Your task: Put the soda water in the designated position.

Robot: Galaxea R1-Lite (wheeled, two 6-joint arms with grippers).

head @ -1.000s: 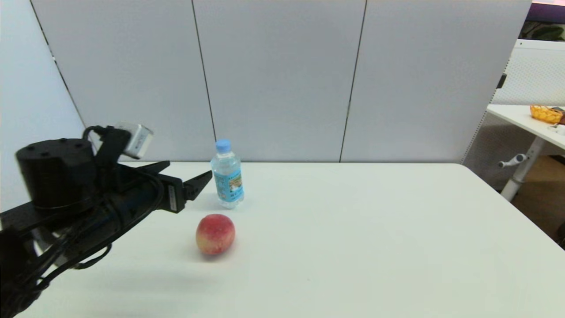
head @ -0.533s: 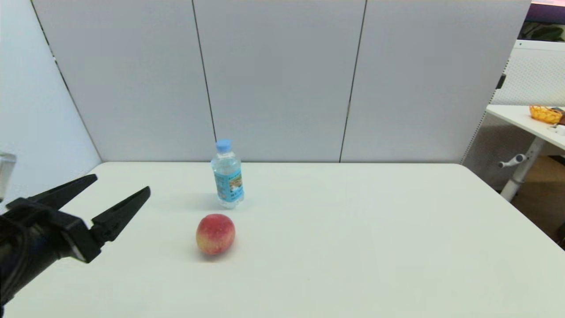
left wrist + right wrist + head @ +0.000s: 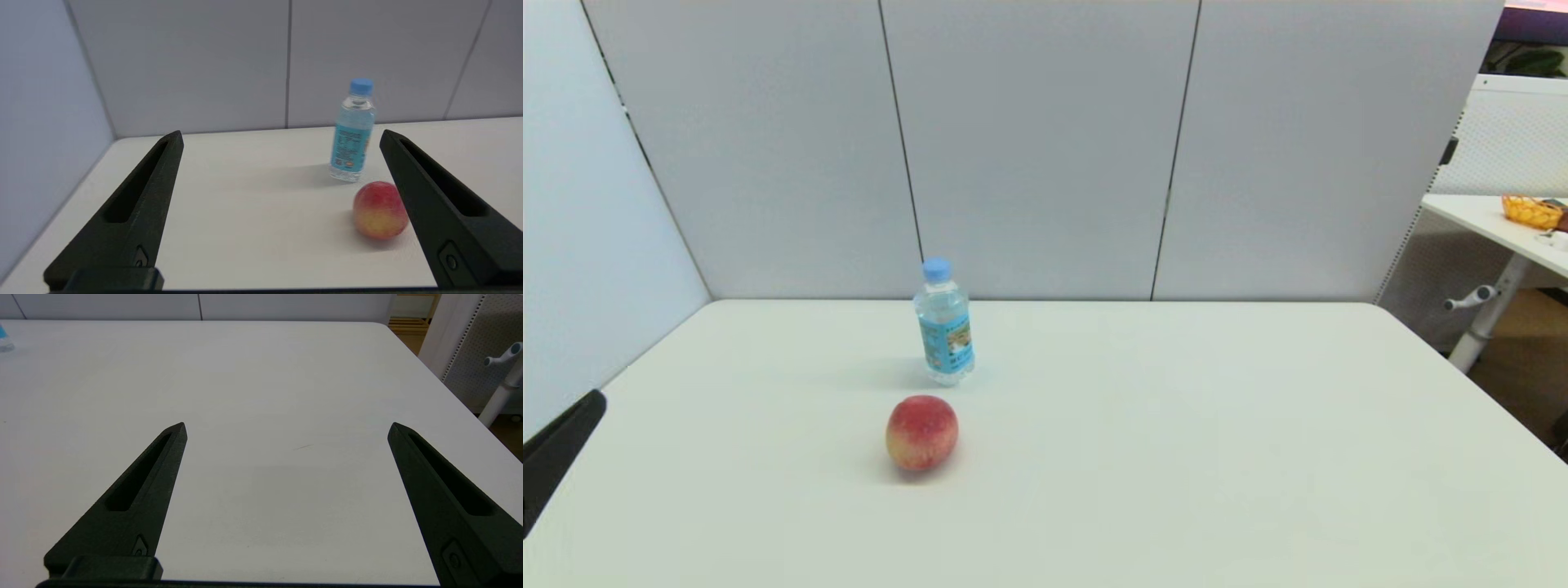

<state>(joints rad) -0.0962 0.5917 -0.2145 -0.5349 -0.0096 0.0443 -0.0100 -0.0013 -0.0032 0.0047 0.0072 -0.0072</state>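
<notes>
Soda water (image 3: 944, 322) upright on white table (image 3: 1176, 457), toward far edge, just behind peach (image 3: 921, 433), apart from it; left gripper (image 3: 282, 139) spread wide, empty, at table's near left corner; right gripper (image 3: 286, 428) likewise spread, empty, over bare tabletop

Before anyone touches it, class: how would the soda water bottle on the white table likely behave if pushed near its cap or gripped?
The soda water bottle stands upright, tall and narrow, so a push near its light blue cap would probably tip it. Its clear plastic wall looks thin and smooth, so it may flex or slip under squeezing. Once tipped, its round body could roll, perhaps toward the peach.
</notes>
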